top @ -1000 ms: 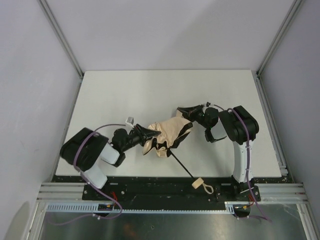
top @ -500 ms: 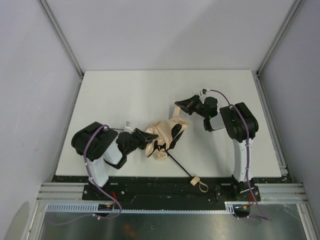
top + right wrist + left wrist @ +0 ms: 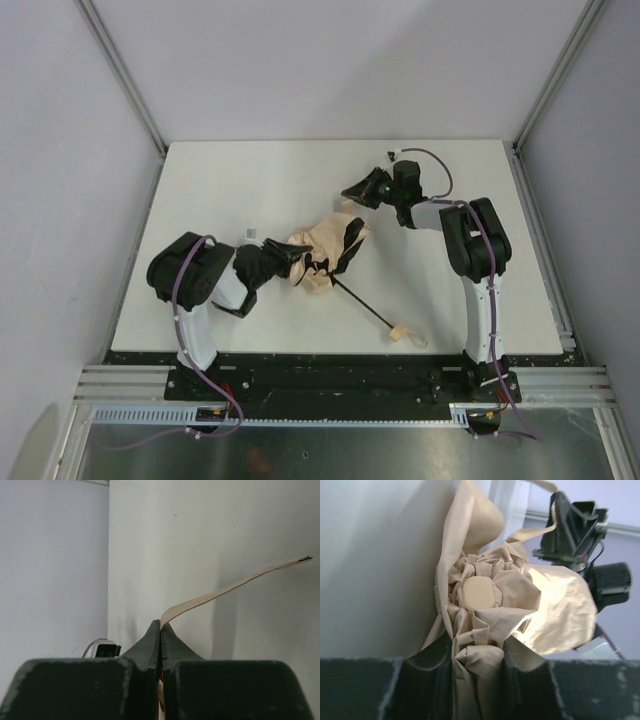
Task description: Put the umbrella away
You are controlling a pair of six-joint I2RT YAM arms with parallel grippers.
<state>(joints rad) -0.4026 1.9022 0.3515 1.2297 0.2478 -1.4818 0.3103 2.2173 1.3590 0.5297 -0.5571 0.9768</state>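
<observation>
Your left gripper [image 3: 477, 652] pinches the bunched umbrella [image 3: 476, 592] near the middle of the table [image 3: 220, 180], your right gripper [image 3: 160, 626], at its 1 o'clock, is clamped on the strap [image 3: 235, 584], and the shaft [image 3: 362, 305] runs to the handle [image 3: 399, 334] at 4 o'clock.

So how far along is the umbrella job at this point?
Done: the umbrella canopy is gathered into a loose bunch. In hand: the left tool clamps the bunched fabric, and the right tool is shut on the closure strap, drawn away from the canopy. Left: the strap is not wrapped round, and the black shaft sticks out to the handle.
</observation>
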